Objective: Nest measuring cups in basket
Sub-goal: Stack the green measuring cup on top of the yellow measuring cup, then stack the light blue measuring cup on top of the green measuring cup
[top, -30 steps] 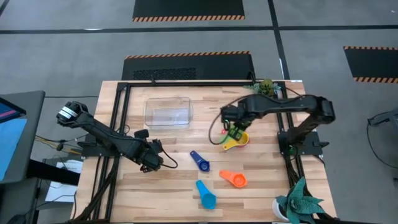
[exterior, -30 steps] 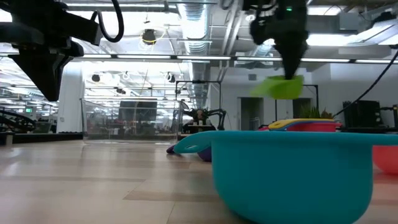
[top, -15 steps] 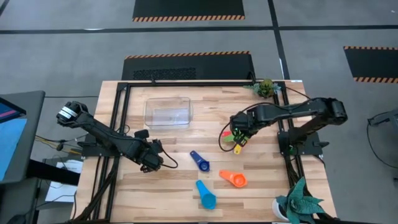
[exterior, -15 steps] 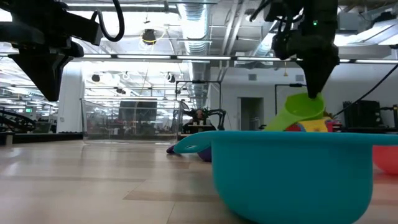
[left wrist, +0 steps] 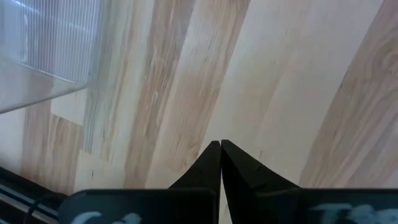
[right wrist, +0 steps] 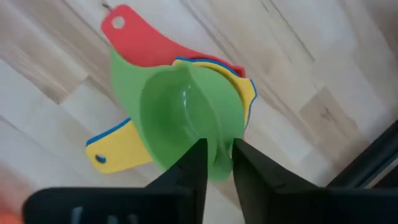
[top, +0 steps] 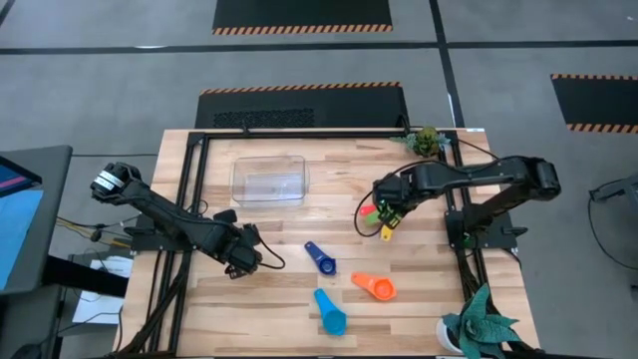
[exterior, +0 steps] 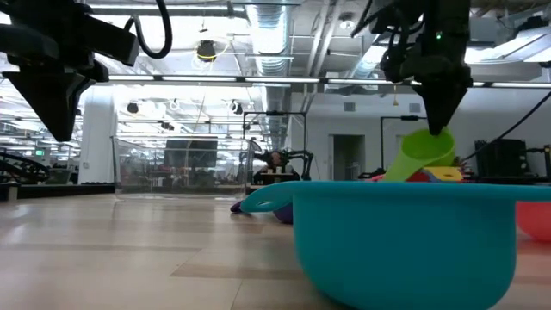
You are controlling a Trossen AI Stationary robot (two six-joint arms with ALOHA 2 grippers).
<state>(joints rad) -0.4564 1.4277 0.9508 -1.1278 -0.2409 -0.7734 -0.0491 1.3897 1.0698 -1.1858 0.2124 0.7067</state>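
Measuring cups scattered on worktop: we see left tool (top: 242, 261) pinched together, idle near left edge; basket (top: 269, 179) empty toward far edge; dark blue cup (top: 321, 259), light blue cup (top: 329, 312), orange cup (top: 374, 286) loose near front edge. Right tool (right wrist: 216, 163) straddles green cup (right wrist: 186, 118) rim over red-yellow stack near right edge. We advise: seat cup level, then part fingers fully before lifting.

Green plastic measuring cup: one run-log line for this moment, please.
right gripper: straddling rim of green plastic measuring cup | cup: on red-yellow cup stack | clear plastic basket: empty
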